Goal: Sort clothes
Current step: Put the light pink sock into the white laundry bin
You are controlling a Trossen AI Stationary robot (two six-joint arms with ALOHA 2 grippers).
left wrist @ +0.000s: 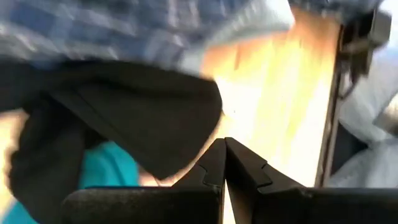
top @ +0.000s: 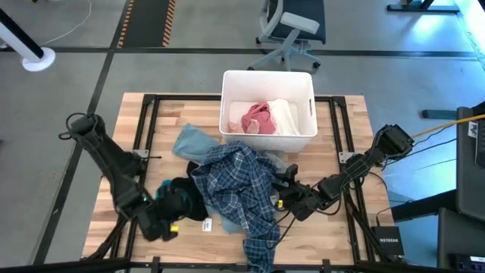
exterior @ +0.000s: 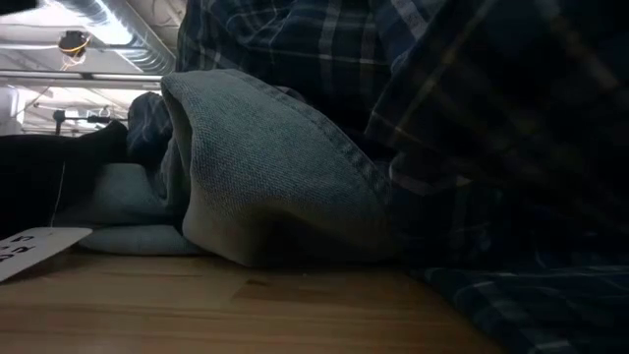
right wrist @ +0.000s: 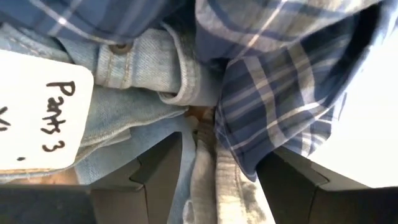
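Light blue-grey garment (top: pixel 195 142) is mostly covered by the plaid shirt (top: pixel 239 189); only parts of it are exposed in the high view. Right gripper (top: pixel 282 186) is at the shirt's edge. Black garment (top: pixel 182 196) and teal garment (top: pixel 164 192) are largely hidden by the left gripper (top: pixel 176 216). Left wrist view is heavily blurred. White tag (right wrist: pixel 38 112) is cut off by the frame edge; its writing is only partly readable. Low view is blocked by fabric.
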